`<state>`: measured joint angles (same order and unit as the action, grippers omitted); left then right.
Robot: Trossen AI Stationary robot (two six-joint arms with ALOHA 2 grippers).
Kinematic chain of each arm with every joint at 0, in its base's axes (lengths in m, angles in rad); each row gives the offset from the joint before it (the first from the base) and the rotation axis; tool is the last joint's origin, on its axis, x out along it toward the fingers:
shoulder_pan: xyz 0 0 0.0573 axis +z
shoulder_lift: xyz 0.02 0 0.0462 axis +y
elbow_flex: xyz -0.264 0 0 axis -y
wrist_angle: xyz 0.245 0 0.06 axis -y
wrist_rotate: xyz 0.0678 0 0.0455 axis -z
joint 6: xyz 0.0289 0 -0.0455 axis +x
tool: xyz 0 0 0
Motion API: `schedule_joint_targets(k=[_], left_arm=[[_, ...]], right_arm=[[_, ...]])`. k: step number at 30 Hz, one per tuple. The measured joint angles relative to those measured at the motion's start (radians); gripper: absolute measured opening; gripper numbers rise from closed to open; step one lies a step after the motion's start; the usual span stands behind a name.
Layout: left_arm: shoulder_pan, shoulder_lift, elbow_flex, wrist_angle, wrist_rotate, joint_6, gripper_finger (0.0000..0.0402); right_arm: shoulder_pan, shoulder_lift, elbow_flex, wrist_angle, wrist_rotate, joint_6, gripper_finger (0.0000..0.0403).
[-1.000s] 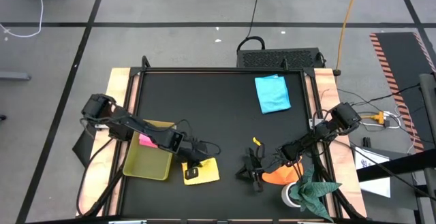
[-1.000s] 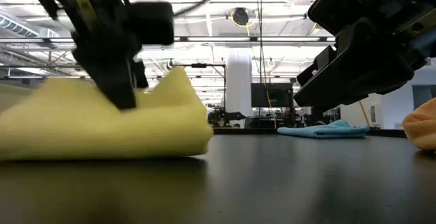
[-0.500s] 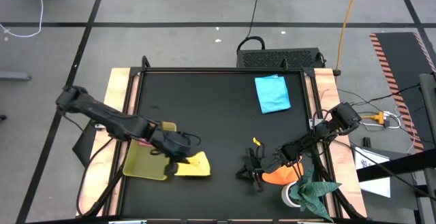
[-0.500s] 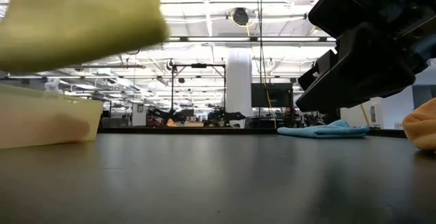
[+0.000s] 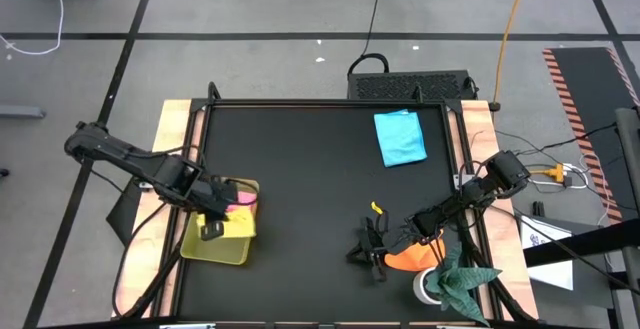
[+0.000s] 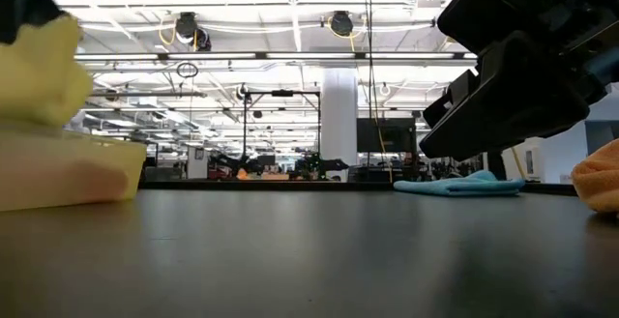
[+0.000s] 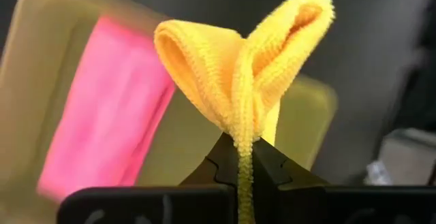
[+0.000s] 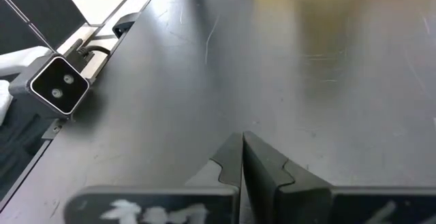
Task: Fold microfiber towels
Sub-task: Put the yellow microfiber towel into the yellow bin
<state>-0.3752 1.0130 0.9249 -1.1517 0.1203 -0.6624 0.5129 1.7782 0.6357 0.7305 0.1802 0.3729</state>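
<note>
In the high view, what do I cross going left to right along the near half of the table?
Tray with the left gripper holding the yellow towel over it → right gripper → orange towel → potted green plant.

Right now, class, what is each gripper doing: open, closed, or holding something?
Left gripper: closed on the yellow towel, held above the tray.
Right gripper: closed, holding nothing, beside the orange towel.
</note>
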Motion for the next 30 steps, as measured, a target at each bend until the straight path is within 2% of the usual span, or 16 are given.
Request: schedule_joint_targets(k=[6, 9, 16, 21, 26, 30], left_arm=[[0.005, 0.01, -0.008, -0.155, 0.002, -0.02, 0.0011], [0.019, 0.009, -0.049, -0.12, 0.021, -0.005, 0.0009], [0.05, 0.01, -0.16, 0.055, 0.168, 0.042, 0.001], [0.058, 0.01, -0.2, 0.153, 0.194, 0.109, 0.0009], [0.095, 0.01, -0.302, 0.179, 0.202, 0.076, 0.001], [0.128, 0.01, -0.361, 0.177, 0.144, 0.023, 0.004]], right_arm=[[0.0, 0.0, 0.0, -0.001, 0.0, 0.0, 0.0004], [0.0, 0.0, 0.0, -0.001, 0.0, 0.0, 0.0004], [0.0, 0.0, 0.0, -0.001, 0.0, 0.0, 0.0004], [0.0, 0.0, 0.0, -0.001, 0.0, 0.0, 0.0004], [0.0, 0.0, 0.0, -0.001, -0.001, 0.0, 0.0004], [0.0, 0.0, 0.0, -0.001, -0.001, 0.0, 0.0004]])
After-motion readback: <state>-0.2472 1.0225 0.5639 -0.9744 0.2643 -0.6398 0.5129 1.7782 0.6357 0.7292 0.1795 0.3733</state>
